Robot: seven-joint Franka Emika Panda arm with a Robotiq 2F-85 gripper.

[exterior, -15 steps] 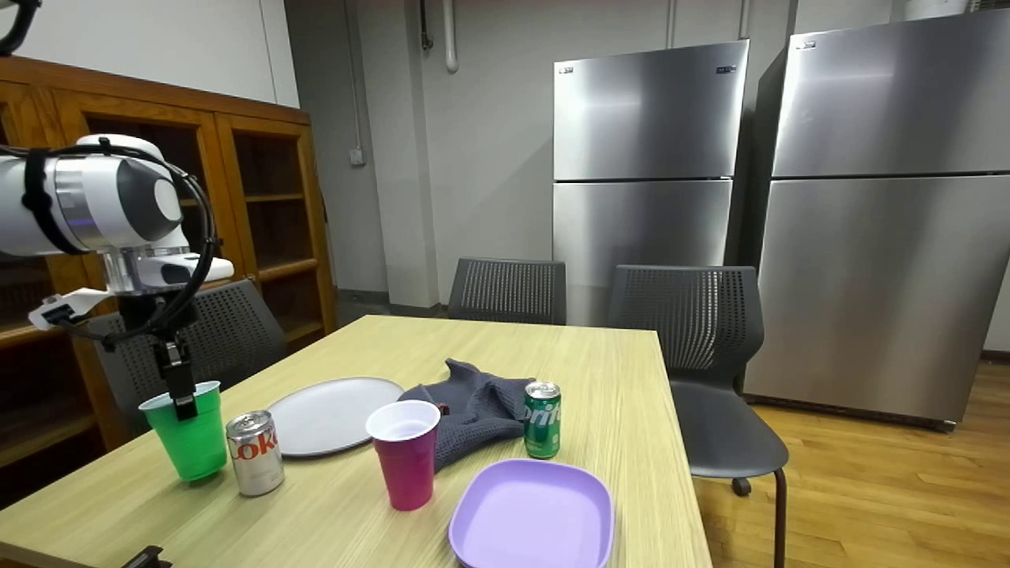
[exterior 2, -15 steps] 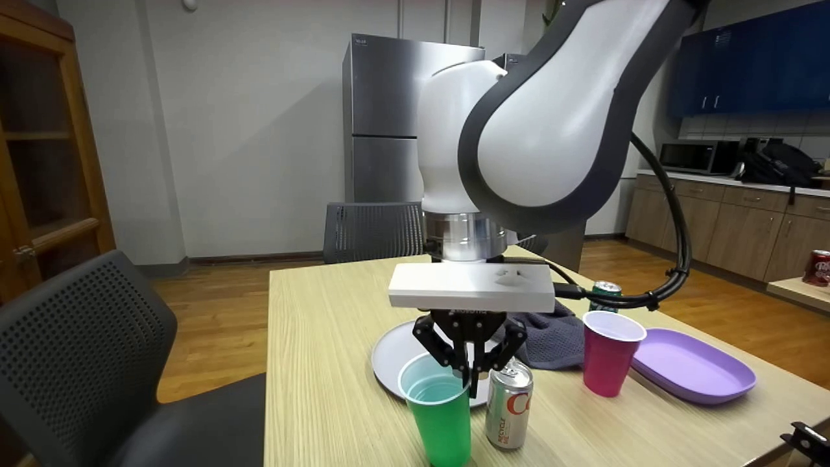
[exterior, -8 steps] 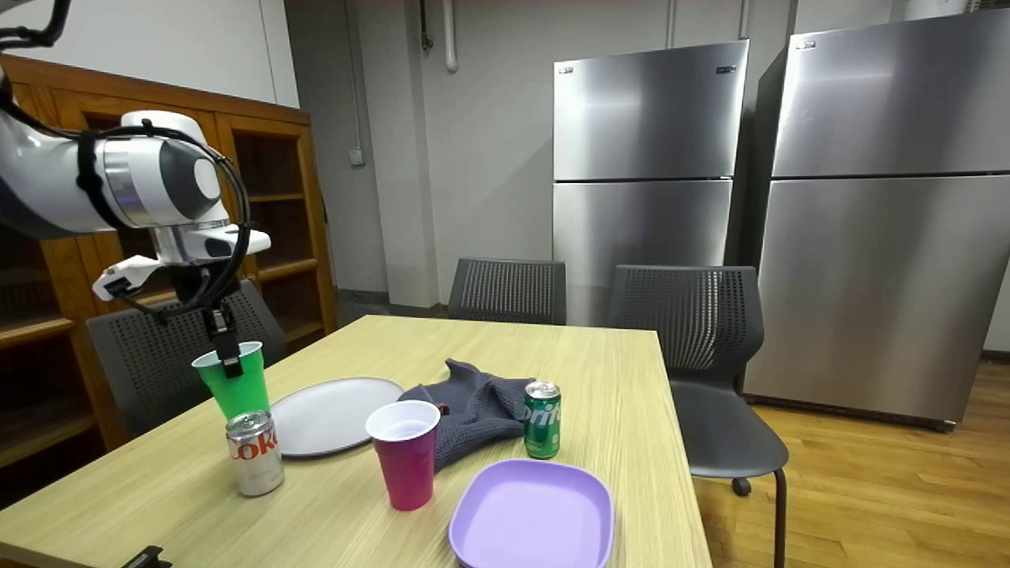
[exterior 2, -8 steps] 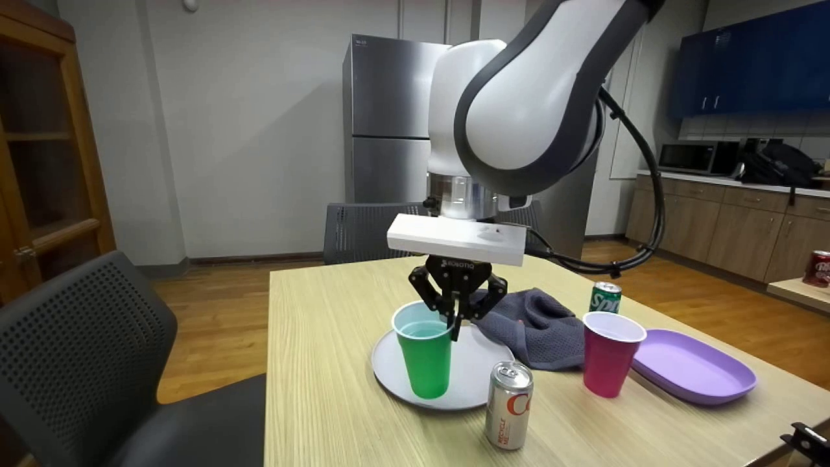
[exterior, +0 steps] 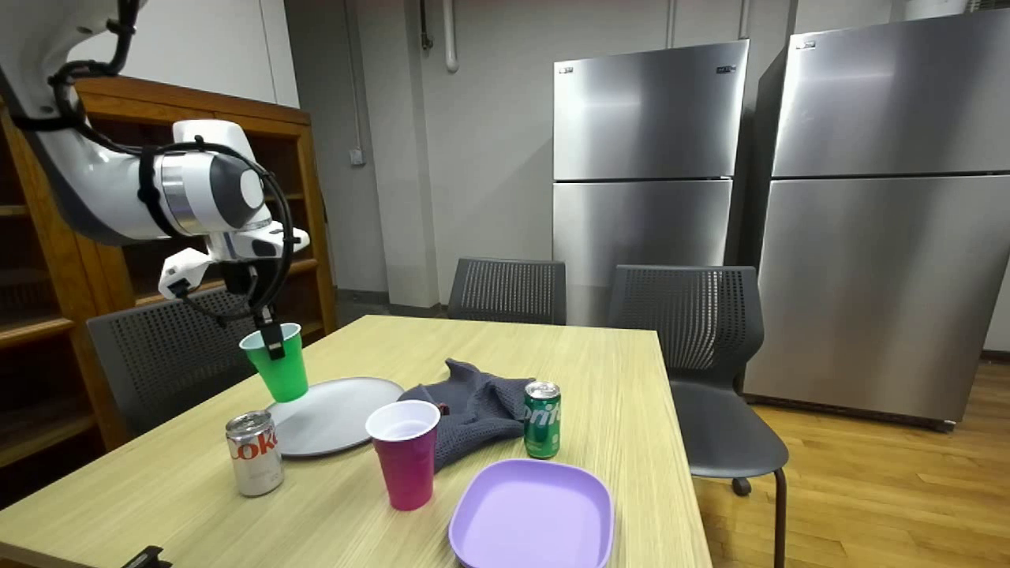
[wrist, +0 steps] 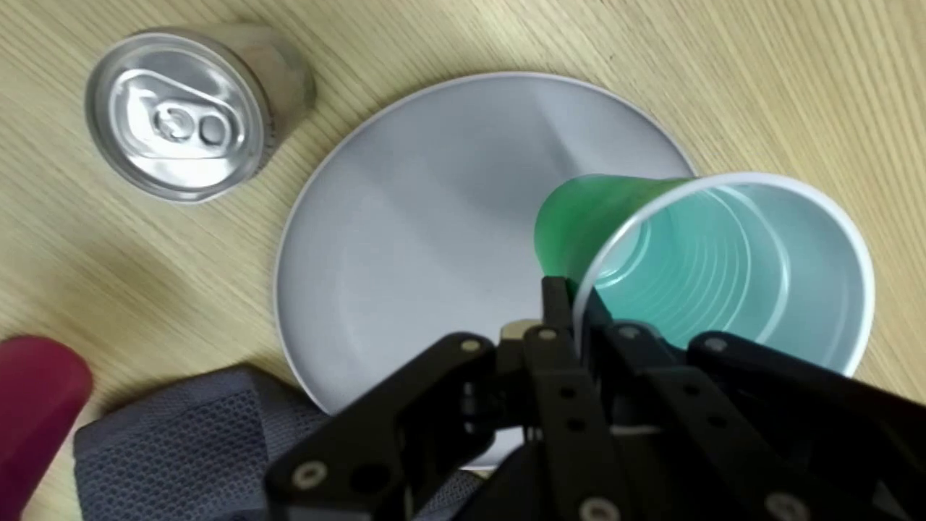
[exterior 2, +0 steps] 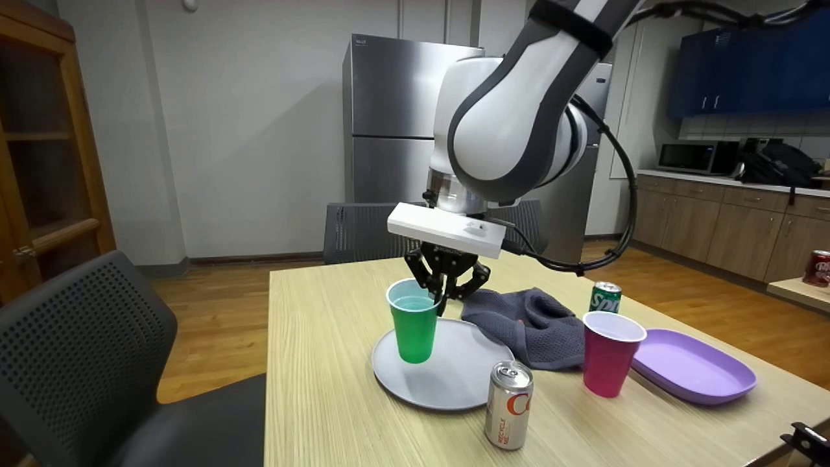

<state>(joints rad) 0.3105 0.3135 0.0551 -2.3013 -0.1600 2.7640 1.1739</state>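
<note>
In an exterior view, the gripper (exterior: 274, 349) pinches the green cup (exterior: 286, 380) by its wall; the cup hangs just beside and below the fingertips. Against a second ago, cup and gripper are both away from the silver can (exterior: 254, 454), which stands well apart from the jaws, and the cup now hangs by the edge of the gray plate (exterior: 339, 418).

In an exterior view, the dark cloth (exterior 2: 532, 327) lies on the opposite side of the jaws from the cup, with the magenta cup (exterior 2: 608, 357) farther from them. The plate shows beneath the cup, so the carry looks under way; the cup seems raised, though the gap under it is hard to judge.

In the wrist view, the jaws press together on the cup's rim alone, one finger inside and one outside, and the cup's base shows against the plate.
</note>
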